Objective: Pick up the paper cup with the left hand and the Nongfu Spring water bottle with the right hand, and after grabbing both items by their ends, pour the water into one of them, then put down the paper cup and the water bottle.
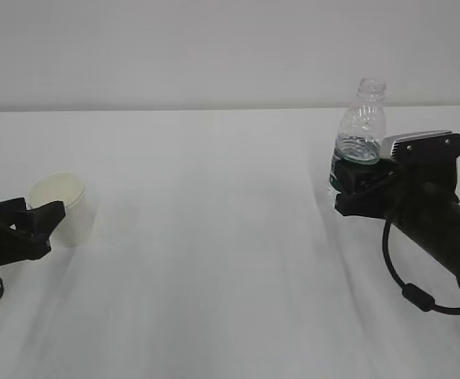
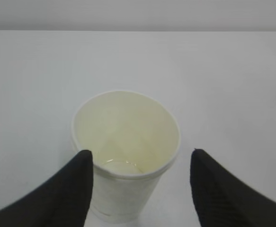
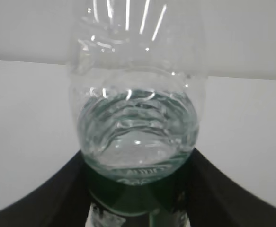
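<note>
On white table (image 1: 214, 260) with wide free middle: one paper cup (image 2: 126, 151) between open left hand (image 2: 140, 165); right hand (image 3: 138, 189) grips one Nongfu Spring water bottle (image 3: 138, 118)

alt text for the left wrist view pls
A white paper cup stands upright on a white table, seen from above between two black fingers. The left finger touches its wall; the right one stands clear. A little clear water lies at the bottom.

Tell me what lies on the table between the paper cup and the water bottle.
Nothing: the exterior view shows bare white table between paper cup and water bottle.
</note>
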Robot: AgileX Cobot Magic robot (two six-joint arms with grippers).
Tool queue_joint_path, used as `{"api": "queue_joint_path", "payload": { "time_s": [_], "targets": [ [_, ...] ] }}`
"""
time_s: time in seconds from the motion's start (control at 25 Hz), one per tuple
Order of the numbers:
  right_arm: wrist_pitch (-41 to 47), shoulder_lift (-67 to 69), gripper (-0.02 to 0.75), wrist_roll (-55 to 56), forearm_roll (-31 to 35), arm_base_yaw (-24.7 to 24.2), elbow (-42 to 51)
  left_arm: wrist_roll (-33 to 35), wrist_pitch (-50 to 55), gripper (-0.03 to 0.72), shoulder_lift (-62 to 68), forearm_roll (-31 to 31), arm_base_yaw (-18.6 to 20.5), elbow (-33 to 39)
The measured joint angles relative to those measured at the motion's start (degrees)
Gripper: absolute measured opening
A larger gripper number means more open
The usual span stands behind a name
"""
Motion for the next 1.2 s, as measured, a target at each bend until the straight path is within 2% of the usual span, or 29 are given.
{"api": "queue_joint_path", "payload": {
  "time_s": [0.24,0.4,0.48,0.72,0.84,0.96,1.2],
  "targets": [
    [0.0,-0.8,0.417,-0.1,-0.9,0.0,0.7,0.0,0.0,0.408,0.0,-0.1,0.0,0.0],
    [0.0,-0.8,0.417,-0.1,-1.8,0.0,1.1,0.0,0.0,0.407,0.0,-0.7,0.0,0.0],
    [0.0,-0.8,0.417,-0.1,-2.0,0.0,1.5,0.0,0.0,0.438,0.0,-1.2,0.0,0.0],
    [0.0,-0.9,0.417,-0.2,-2.2,0.0,2.2,0.4,0.0,0.609,0.0,-2.6,0.0,0.0],
    [0.0,-0.9,0.417,-0.2,-2.2,0.0,2.2,0.5,0.0,0.661,0.0,-0.7,0.0,0.0],
    [0.0,-0.9,0.417,-0.2,-2.2,0.0,2.2,0.6,0.0,0.685,0.1,1.1,0.0,0.0],
    [0.0,-0.9,0.416,-0.3,-2.3,0.0,2.2,0.6,-0.1,0.69,4.7,0.7,0.0,0.0]
  ]
}}
